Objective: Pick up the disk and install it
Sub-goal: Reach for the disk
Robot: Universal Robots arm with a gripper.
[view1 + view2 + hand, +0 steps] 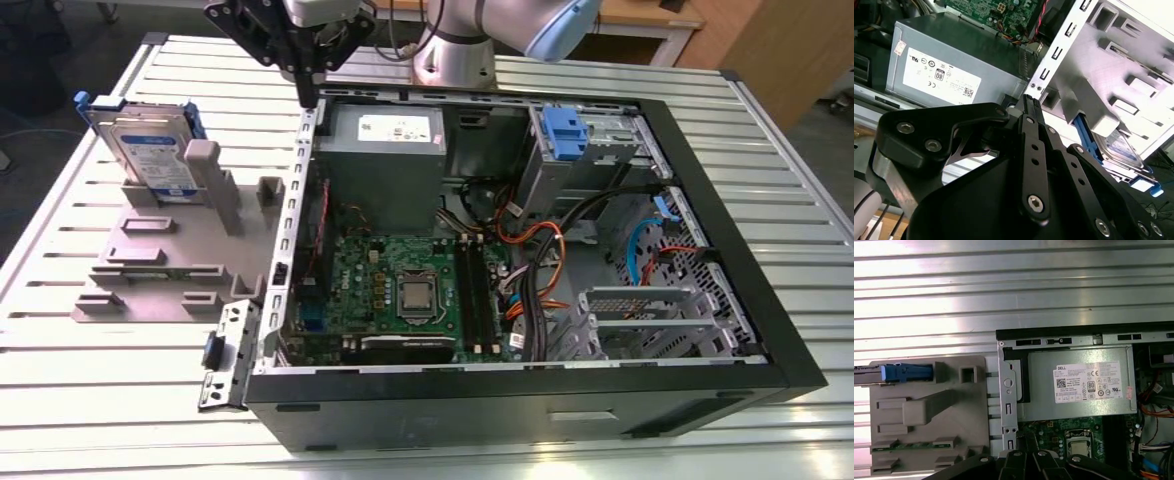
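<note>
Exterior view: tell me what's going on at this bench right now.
The arm's end effector hangs shut and empty above the open computer case, at the wall that faces the grey stand, close to the power supply. The disk stands on edge in that stand, on the exterior view's left, untouched. It has not yet been picked up or installed.
</note>
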